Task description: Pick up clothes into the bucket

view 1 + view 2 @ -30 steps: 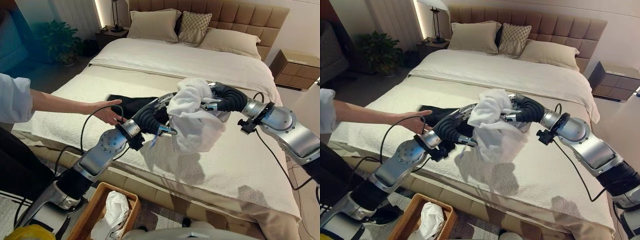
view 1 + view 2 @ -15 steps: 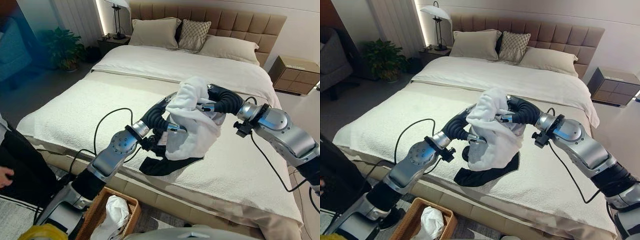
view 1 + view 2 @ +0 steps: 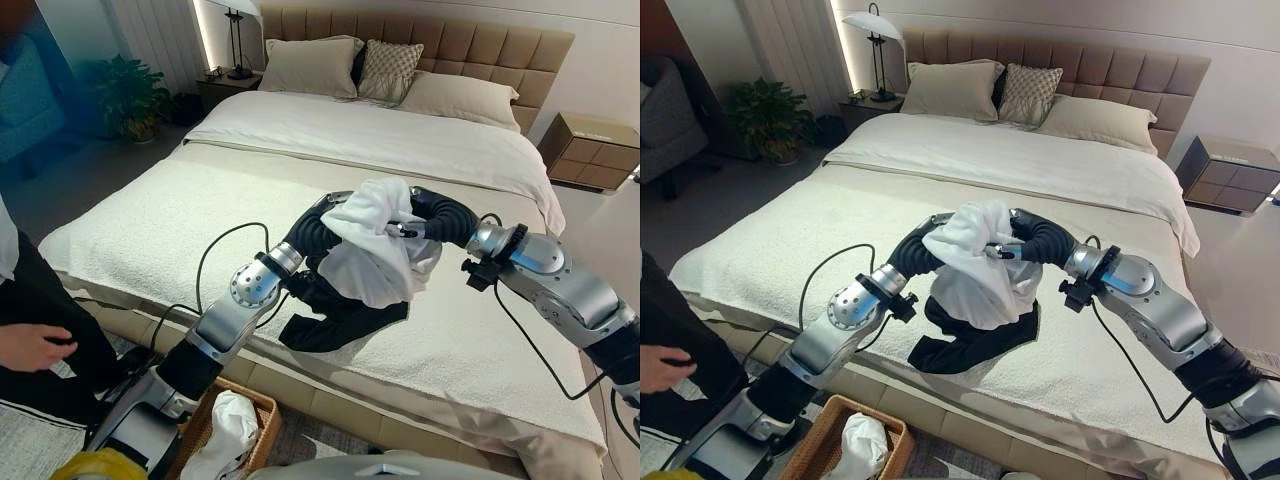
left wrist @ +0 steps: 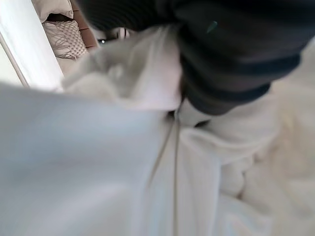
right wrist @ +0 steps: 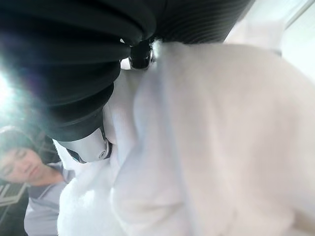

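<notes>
Bed (image 3: 150, 230), white garment (image 3: 375, 255) between hands

A home bedroom is shown by a wide cream-covered bed (image 3: 160, 220), beige tufted headboard (image 3: 470, 40), pillows (image 3: 310, 65), brown nightstand (image 3: 590, 150).

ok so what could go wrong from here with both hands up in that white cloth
The white garment is bunched over both hands above the bed, so it may snag on fingers at release. The wicker basket sits low by the left arm, easy to miss. The black garment under the bundle near the bed edge could get dragged off.
</notes>
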`<state>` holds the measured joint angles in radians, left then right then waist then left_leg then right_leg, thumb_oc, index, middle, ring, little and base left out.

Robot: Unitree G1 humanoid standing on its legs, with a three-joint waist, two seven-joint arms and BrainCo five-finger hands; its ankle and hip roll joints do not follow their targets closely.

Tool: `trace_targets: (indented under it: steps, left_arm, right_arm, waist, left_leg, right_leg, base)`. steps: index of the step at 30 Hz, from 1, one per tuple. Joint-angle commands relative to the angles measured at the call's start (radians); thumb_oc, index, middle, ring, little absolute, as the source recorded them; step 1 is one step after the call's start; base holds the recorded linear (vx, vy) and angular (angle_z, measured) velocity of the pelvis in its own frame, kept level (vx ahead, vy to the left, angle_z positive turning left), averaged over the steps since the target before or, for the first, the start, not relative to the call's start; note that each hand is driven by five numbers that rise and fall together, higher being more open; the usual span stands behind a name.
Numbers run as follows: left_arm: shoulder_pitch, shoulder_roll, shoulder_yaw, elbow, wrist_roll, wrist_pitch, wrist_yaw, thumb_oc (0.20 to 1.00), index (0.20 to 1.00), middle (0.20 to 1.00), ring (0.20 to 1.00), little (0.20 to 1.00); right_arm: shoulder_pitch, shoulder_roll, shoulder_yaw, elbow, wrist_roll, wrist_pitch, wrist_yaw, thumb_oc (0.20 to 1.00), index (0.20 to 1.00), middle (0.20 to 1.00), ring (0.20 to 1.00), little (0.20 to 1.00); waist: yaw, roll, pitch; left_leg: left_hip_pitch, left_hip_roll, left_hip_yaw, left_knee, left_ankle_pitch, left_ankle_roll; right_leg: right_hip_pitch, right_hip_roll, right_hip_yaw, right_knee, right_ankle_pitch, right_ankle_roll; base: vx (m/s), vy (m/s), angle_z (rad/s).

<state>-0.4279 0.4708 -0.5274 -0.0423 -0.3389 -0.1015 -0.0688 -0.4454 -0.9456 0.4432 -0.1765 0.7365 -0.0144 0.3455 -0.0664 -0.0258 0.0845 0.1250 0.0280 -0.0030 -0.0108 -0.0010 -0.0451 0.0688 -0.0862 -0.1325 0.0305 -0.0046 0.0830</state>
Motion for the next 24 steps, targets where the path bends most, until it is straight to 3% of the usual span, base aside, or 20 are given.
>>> trace_targets:
  steps: [1, 2, 3, 4, 11, 16, 24]
  left_arm:
    - [-0.03, -0.039, -0.02, 0.027, -0.023, -0.033, -0.022, 0.2, 0.2, 0.2, 0.2, 0.2]
    - [-0.023, -0.038, -0.015, 0.027, -0.022, -0.033, -0.024, 0.2, 0.2, 0.2, 0.2, 0.2]
    - [-0.017, -0.036, -0.01, 0.026, -0.021, -0.033, -0.024, 0.2, 0.2, 0.2, 0.2, 0.2]
    - [0.0, -0.035, 0.0, 0.025, -0.018, -0.032, -0.025, 0.2, 0.2, 0.2, 0.2, 0.2]
    - [0.061, -0.033, 0.041, 0.013, -0.017, -0.031, -0.021, 0.2, 0.2, 0.2, 0.2, 0.2]
    - [0.145, -0.034, 0.108, -0.007, -0.014, -0.042, 0.006, 0.2, 0.2, 0.2, 0.2, 0.2]
    - [0.303, -0.037, 0.244, -0.092, -0.026, -0.068, 0.063, 0.2, 0.2, 0.2, 0.2, 0.2]
  right_arm:
    - [-0.035, 0.053, -0.057, -0.096, 0.049, -0.055, -0.005, 0.551, 0.551, 0.551, 0.551, 0.551]
    - [-0.028, 0.059, -0.064, -0.096, 0.046, -0.056, -0.006, 0.78, 0.78, 0.78, 0.78, 0.78]
    - [-0.023, 0.06, -0.073, -0.096, 0.037, -0.059, -0.01, 0.78, 0.78, 0.78, 0.78, 0.78]
    - [-0.008, 0.068, -0.093, -0.095, 0.028, -0.059, -0.018, 1.0, 1.0, 1.0, 1.0, 1.0]
    - [0.048, 0.073, -0.169, -0.069, -0.027, -0.07, -0.056, 1.0, 1.0, 1.0, 1.0, 1.0]
    - [0.106, 0.093, -0.276, 0.031, -0.139, -0.094, -0.164, 1.0, 1.0, 1.0, 1.0, 1.0]
    - [0.149, 0.242, -0.407, 0.196, -0.258, -0.123, -0.353, 1.0, 1.0, 1.0, 1.0, 1.0]
  waist:
    - [-0.009, -0.057, -0.03]
    - [-0.01, -0.057, -0.03]
    - [-0.01, -0.057, -0.029]
    - [-0.011, -0.057, -0.03]
    - [-0.01, -0.059, -0.03]
    - [-0.004, -0.06, -0.027]
    - [0.018, -0.061, -0.009]
  left_leg:
    - [-0.056, -0.003, -0.016, 0.078, -0.072, -0.028]
    - [-0.056, -0.003, -0.015, 0.078, -0.073, -0.027]
    - [-0.056, -0.004, -0.016, 0.078, -0.073, -0.027]
    - [-0.057, -0.005, -0.017, 0.079, -0.074, -0.026]
    - [-0.059, -0.007, -0.023, 0.082, -0.079, -0.023]
    - [-0.067, -0.007, -0.029, 0.089, -0.083, -0.022]
    - [-0.084, -0.016, -0.05, 0.1, -0.089, -0.016]
  right_leg:
    - [0.041, -0.052, -0.024, -0.007, -0.043, 0.05]
    - [0.041, -0.052, -0.024, -0.006, -0.044, 0.05]
    - [0.041, -0.052, -0.023, -0.007, -0.044, 0.05]
    - [0.041, -0.051, -0.021, -0.006, -0.045, 0.05]
    - [0.039, -0.052, -0.019, -0.002, -0.047, 0.049]
    - [0.036, -0.052, -0.019, 0.003, -0.051, 0.048]
    - [0.028, -0.055, -0.025, 0.011, -0.06, 0.041]
  base:
    - [0.0, 0.0, 0.0]
    - [0.0, 0.0, 0.0]
    - [0.0, 0.0, 0.0]
    - [0.0, 0.0, 0.0]
    - [0.0, 0.0, 0.0]
    - [0.0, 0.0, 0.0]
    - [0.0, -0.009, 0.07]
